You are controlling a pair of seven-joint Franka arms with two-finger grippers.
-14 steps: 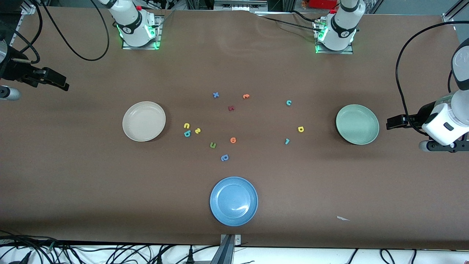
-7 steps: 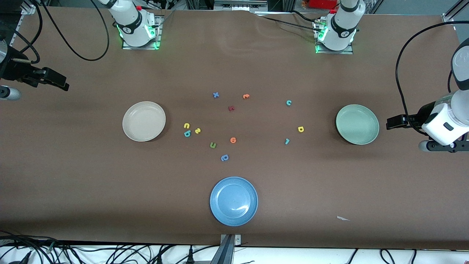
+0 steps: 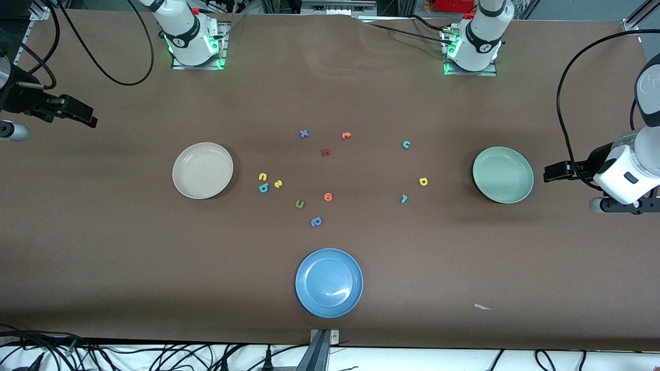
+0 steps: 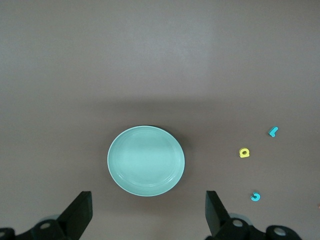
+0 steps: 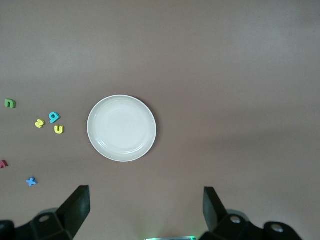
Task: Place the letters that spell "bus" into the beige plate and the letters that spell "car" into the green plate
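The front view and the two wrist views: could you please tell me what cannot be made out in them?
- Dark red letter, front view: too small to read.
- Same letter, right wrist view: cut by the picture's edge.
- Left hand, left wrist view: open, over the green plate; only its fingers show above the picture's edge.
- Right hand, right wrist view: open, over the table beside the beige plate; also cut.

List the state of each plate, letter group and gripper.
beige plate: empty
green plate: empty
blue plate: empty
"bus" letters: on the table beside the beige plate
"car" letters: on the table near the green plate
left gripper: jaws open, empty
right gripper: jaws open, empty
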